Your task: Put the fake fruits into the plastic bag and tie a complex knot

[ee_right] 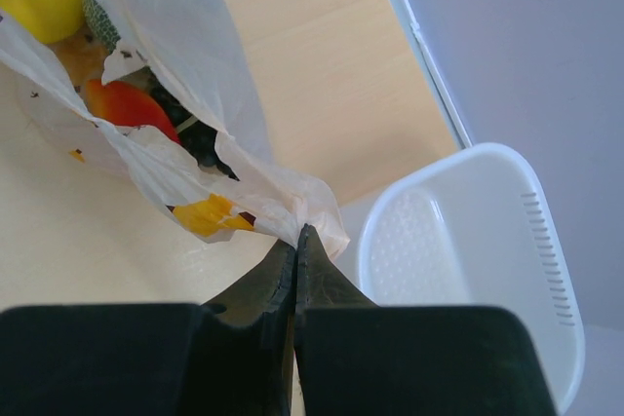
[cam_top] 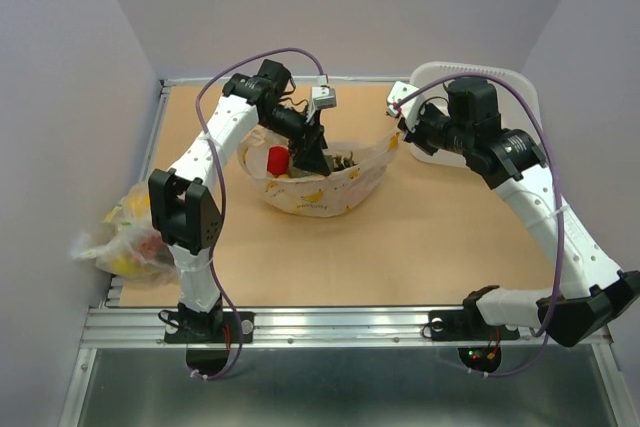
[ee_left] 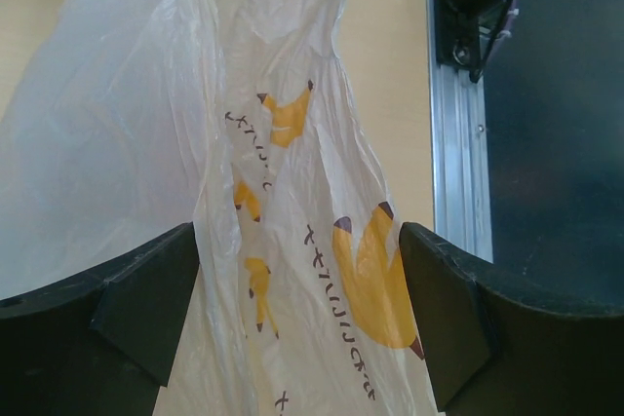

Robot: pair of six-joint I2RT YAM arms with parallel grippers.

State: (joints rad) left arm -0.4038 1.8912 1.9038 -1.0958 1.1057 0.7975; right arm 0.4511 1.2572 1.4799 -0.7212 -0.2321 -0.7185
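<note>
While pinching bag rim tight in right gripper, with left gripper spread apart around film hanging between its jaws, not yet knotted: could tear film or tip fruit out ahead of tips if tugged hard

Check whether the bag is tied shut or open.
Open. The bag gapes upward, fruit showing inside; the right gripper pinches one edge.

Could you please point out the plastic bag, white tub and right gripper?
plastic bag (cam_top: pixel 316 199): top view, front wall.
white tub (ee_right: pixel 458 260): right wrist view, bare inner floor.
right gripper (ee_right: pixel 295 237): right wrist view, between fingertips.
</note>
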